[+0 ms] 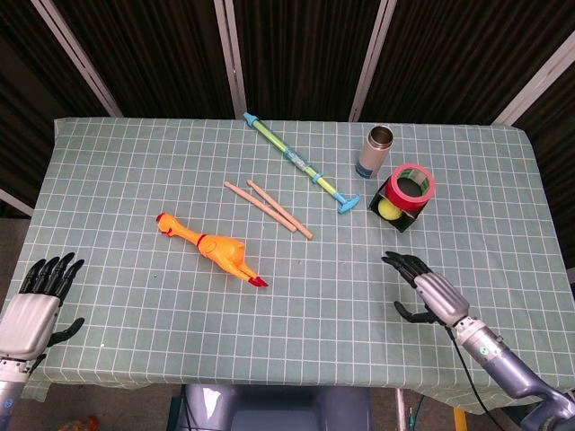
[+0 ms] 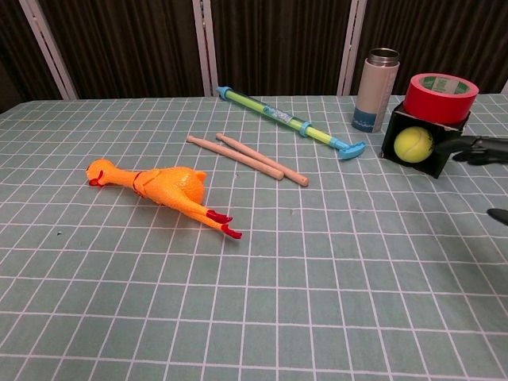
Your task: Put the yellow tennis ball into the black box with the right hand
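The right hand [image 1: 427,292] is empty, fingers spread. Ahead of it, the yellow tennis ball [image 2: 413,144] sits inside the side-opening black box [image 2: 439,161]; any bump risks rolling it out.

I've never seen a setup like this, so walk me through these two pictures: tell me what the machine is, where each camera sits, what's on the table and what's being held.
This is a two-armed robot with human-like hands, steered remotely by a person. The head view looks down from above; the chest view looks across the table from lower down.

The right hand hovers open near the table's front edge, holding nothing. The left hand hovers open off the table's front left corner, also holding nothing.

On the checked tablecloth lie a rubber chicken, two wooden sticks, a green and blue rod and an upright flask. The black box lies on its side with the yellow tennis ball inside, and a red tape roll sits on top.
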Action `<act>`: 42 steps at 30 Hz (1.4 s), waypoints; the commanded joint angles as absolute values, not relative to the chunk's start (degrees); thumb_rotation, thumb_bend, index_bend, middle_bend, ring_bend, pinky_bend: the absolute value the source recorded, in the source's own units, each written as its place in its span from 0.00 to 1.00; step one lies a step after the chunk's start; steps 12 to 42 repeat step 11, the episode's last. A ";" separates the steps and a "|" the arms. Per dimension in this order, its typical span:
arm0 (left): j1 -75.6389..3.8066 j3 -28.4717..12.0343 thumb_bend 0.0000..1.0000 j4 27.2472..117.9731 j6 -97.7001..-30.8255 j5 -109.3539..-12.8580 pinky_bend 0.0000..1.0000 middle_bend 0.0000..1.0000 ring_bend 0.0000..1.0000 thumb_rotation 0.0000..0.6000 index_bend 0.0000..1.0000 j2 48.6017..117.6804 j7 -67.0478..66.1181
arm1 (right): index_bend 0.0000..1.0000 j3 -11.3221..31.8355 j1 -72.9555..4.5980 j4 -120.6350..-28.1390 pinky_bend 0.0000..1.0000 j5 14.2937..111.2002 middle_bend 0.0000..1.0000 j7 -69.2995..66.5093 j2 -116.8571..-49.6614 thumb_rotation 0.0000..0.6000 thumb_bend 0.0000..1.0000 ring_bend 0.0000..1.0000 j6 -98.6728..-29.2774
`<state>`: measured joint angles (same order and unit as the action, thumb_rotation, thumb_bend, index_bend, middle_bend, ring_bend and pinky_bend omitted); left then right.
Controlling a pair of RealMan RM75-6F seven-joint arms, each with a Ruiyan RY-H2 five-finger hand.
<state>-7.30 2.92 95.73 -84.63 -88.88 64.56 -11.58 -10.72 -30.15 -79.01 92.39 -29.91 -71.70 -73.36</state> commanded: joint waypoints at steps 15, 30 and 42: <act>-6.52 2.62 0.18 95.23 -85.25 -89.90 0.00 0.00 0.00 1.00 0.00 64.34 -10.60 | 0.00 -1.08 -11.34 -86.12 0.00 79.99 0.00 13.75 -73.93 1.00 0.47 0.00 -93.90; -6.52 2.62 0.18 95.23 -85.25 -89.90 0.00 0.00 0.00 1.00 0.00 64.34 -10.60 | 0.00 -1.08 -11.34 -86.12 0.00 79.99 0.00 13.75 -73.93 1.00 0.47 0.00 -93.90; -6.52 2.62 0.18 95.23 -85.25 -89.90 0.00 0.00 0.00 1.00 0.00 64.34 -10.60 | 0.00 -1.08 -11.34 -86.12 0.00 79.99 0.00 13.75 -73.93 1.00 0.47 0.00 -93.90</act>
